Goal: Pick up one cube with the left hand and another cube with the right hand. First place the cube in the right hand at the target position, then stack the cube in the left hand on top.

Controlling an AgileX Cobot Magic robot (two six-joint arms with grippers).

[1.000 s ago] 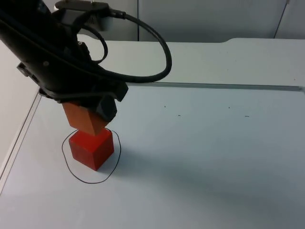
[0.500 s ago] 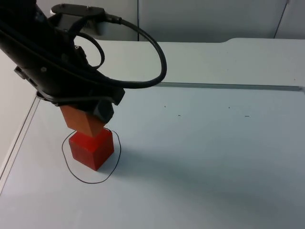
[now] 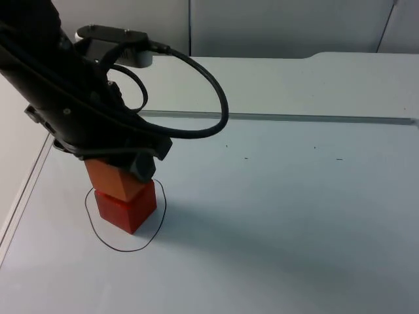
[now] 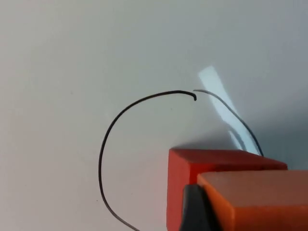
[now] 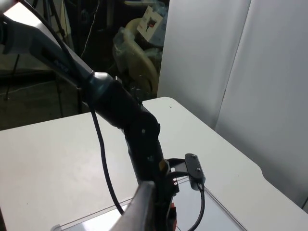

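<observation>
A red cube (image 3: 127,208) stands inside a black drawn circle (image 3: 91,226) at the table's left. Directly on top of it is an orange cube (image 3: 110,178), roughly level, with my left gripper (image 3: 119,171) shut on it from above. The left wrist view has the orange cube (image 4: 260,202) against one black fingertip (image 4: 192,211), the red cube (image 4: 180,175) under it, and part of the circle line (image 4: 103,149). My right arm waits high up and away from the stack. One pale finger (image 5: 139,207) of it is seen in the right wrist view, looking across at the left arm (image 5: 139,130).
The white table (image 3: 275,216) stretches to the right of the stack. A grey seam (image 3: 314,118) crosses it farther back. The table's left edge (image 3: 26,190) runs close beside the circle.
The left gripper has come down with the orange cube. The cube was tilted just above the red one and now rests on it, more level.
</observation>
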